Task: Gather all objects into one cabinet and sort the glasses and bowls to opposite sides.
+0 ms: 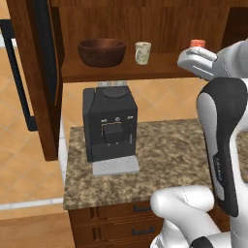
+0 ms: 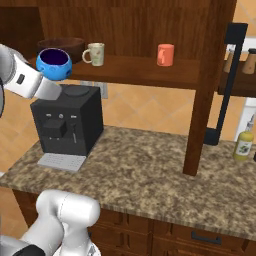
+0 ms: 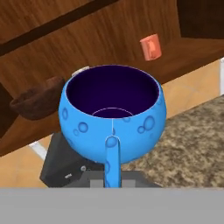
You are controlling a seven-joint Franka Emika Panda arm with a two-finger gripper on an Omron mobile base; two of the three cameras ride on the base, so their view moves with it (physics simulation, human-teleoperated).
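Note:
My gripper (image 3: pixel 112 142) is shut on the near rim of the glossy blue mug (image 3: pixel 113 116) with its dark purple inside. It holds the mug (image 2: pixel 54 63) upright in the air in front of the coffee machine and to its right, just in front of the cabinet shelf (image 2: pixel 135 71). On that shelf stand the brown wooden bowl (image 2: pixel 67 46) at the left, the cream mug (image 2: pixel 95 54) beside it, and the coral-orange cup (image 2: pixel 165 54) further right. From the left base I see the wooden bowl (image 1: pixel 101 52), the mug (image 1: pixel 143 53) and the cup (image 1: pixel 197 43); my arm hides the blue mug there.
A black coffee machine (image 2: pixel 67 120) stands on the granite counter (image 2: pixel 150 165) behind and to the left of the held mug, lower down. The cabinet's dark-paned doors (image 1: pixel 26 72) (image 2: pixel 227 80) hang open on both sides. A yellow bottle (image 2: pixel 244 142) stands at the far right. Drawers (image 1: pixel 121 223) lie below.

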